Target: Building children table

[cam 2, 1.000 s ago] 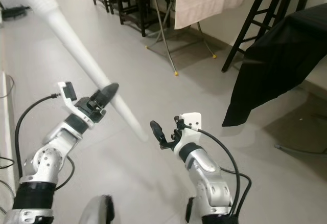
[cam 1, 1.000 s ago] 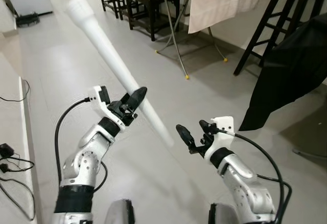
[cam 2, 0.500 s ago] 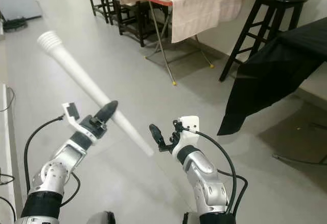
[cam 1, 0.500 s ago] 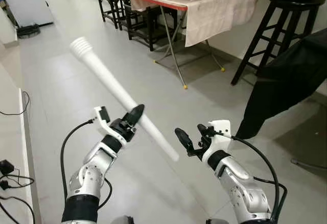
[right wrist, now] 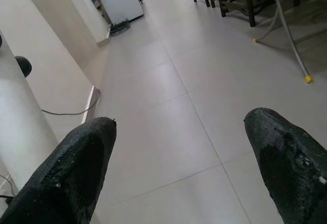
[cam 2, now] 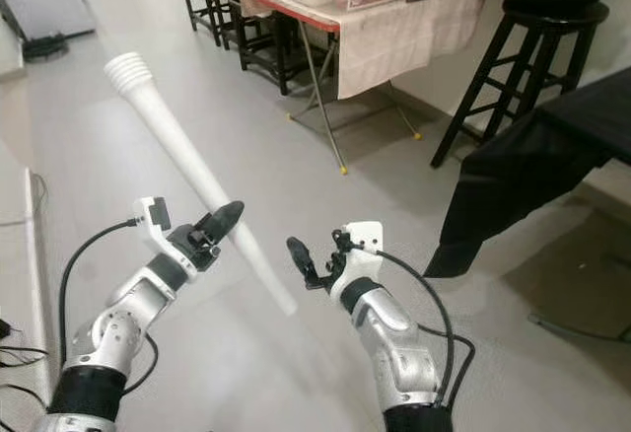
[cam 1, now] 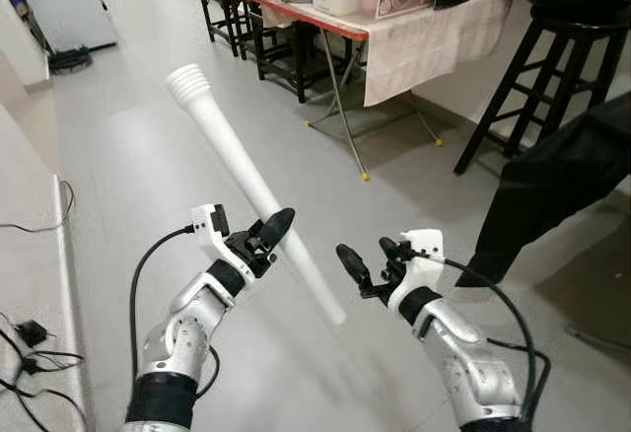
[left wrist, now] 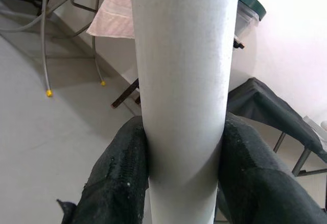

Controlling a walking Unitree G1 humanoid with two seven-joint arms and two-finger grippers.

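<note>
A humanoid robot stands on a grey tiled floor (cam 1: 148, 156) with a long white table leg (cam 1: 237, 161) raised before it. The left pincer (cam 1: 268, 238) is clenched around the leg a little below its middle, both black fingers (left wrist: 120, 180) pressed against its sides. The leg slants through the air, its ribbed, wider end (cam 1: 185, 82) up and away toward the robot's left, its narrower end (cam 1: 333, 314) low, near the right arm. The right pincer (cam 1: 367, 264) hovers just beside that lower end, fingers (right wrist: 76, 165) spread wide apart and grasping nothing.

Behind, a folding tabletop (cam 1: 296, 13) draped in a pale cloth (cam 1: 424, 37) carries containers and a red sign. Dark chairs (cam 1: 232, 8) stand under its far end, a black stool (cam 1: 552, 47) stands to the right, and black fabric (cam 1: 562, 176) hangs at the right edge. Cables (cam 1: 39, 333) trail along the floor at the left.
</note>
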